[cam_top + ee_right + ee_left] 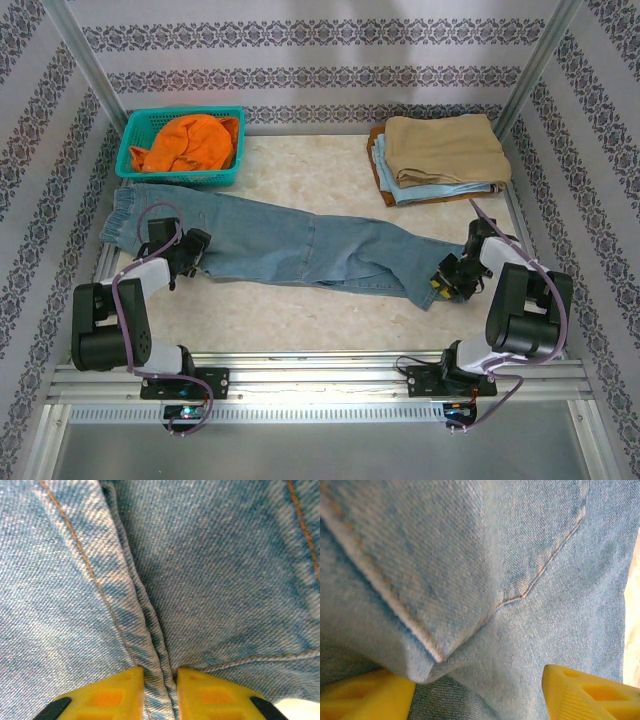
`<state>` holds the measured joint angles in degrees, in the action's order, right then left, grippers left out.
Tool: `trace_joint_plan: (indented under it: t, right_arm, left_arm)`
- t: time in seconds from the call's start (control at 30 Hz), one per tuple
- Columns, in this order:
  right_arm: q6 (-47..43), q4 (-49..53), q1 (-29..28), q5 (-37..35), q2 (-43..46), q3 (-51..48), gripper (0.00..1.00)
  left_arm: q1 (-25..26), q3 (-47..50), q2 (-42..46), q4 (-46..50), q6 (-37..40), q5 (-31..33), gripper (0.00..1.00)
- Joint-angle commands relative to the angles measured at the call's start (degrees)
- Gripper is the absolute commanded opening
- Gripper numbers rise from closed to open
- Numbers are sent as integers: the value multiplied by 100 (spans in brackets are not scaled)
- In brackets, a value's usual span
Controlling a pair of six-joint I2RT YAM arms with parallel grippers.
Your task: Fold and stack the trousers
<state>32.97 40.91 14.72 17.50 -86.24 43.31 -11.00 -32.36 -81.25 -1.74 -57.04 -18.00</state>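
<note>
Trousers [300, 245] stretched across mid-frame between two pincers.
Left pincer [188, 262] sits open over their left end; right pincer [443, 280] clamps their lower-right end.

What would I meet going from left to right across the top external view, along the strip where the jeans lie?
Left gripper, open over the trousers near their left end → the long middle of the trousers → right gripper, pinching their right end.

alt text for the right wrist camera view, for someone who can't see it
The right end effector pinches a raised seam of faded blue jeans between its two yellow fingers at the bottom edge. Orange stitch lines run across the denim above.
</note>
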Motion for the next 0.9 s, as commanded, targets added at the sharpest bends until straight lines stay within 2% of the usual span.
trace_joint_plan:
  t: [0.0,0.1,0.3,0.53,0.63,0.7,0.73,0.87]
  right_arm:
    - [-35,-109,-101,-18,-113,54,12]
    - [20,-59,-167,-123,325,102,0]
    - [-54,624,-389,-656,1145,703,0]
    - [-102,1097,-383,-633,1801,1148,0]
    - [-132,1145,-390,-519,1752,1037,0]
    - [-98,1011,-391,-394,1717,753,3]
    - [-54,963,-382,-483,1698,625,0]
    - [45,579,-246,-653,1726,404,0]
  left_arm:
    - [-7,179,230,423,150,-223,69]
    - [-7,186,422,572,218,-184,69]
    - [-11,158,583,687,237,-169,69]
    - [-7,133,636,736,254,-99,69]
    - [-9,134,656,727,239,-110,69]
    - [-7,159,705,736,237,-120,69]
    - [-7,174,736,752,241,-124,69]
    - [-7,194,873,882,316,-61,69]
